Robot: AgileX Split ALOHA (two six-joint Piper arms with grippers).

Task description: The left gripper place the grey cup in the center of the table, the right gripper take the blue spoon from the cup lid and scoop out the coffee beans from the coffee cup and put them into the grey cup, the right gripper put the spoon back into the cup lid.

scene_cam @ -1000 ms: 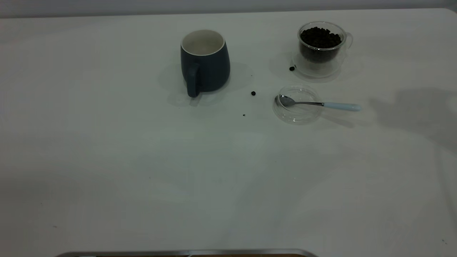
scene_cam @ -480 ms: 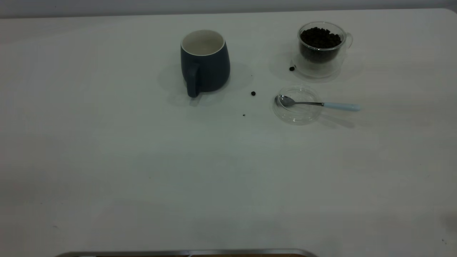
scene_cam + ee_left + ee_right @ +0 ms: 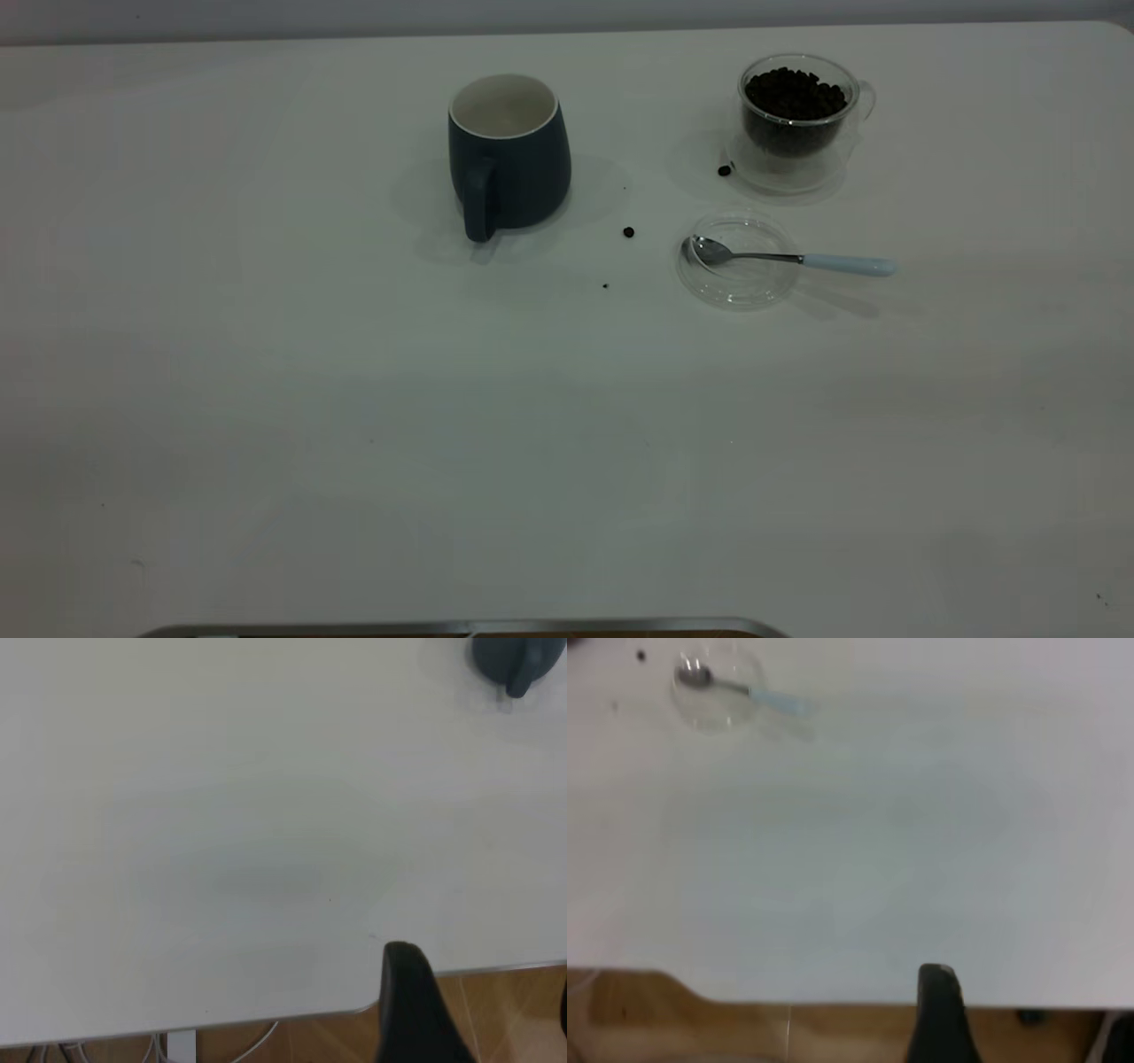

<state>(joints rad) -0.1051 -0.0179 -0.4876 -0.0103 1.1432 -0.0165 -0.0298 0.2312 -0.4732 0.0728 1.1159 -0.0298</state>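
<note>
The grey cup [image 3: 509, 155] stands upright at the far middle of the table [image 3: 354, 399], its handle toward the camera; its base also shows in the left wrist view [image 3: 518, 660]. At the far right the coffee cup [image 3: 797, 120] holds coffee beans [image 3: 793, 93]. The blue spoon [image 3: 802, 259] lies with its bowl in the cup lid [image 3: 740, 261], the handle jutting right; the right wrist view shows the spoon [image 3: 740, 689] and lid [image 3: 713, 695] far off. Neither gripper appears in the exterior view. The left gripper [image 3: 483, 1019] and right gripper [image 3: 1028, 1028] hang open and empty over the table's near edge.
Loose beans lie on the table, one [image 3: 628, 232] between mug and lid, another [image 3: 725, 170] by the glass cup's base, plus a dark speck [image 3: 605, 285]. Wooden floor [image 3: 496, 1001] shows past the table's edge [image 3: 266, 1020].
A shadow on the table's right side has slid toward the near edge and faded. The mug, glass cup, lid and spoon have not moved.
</note>
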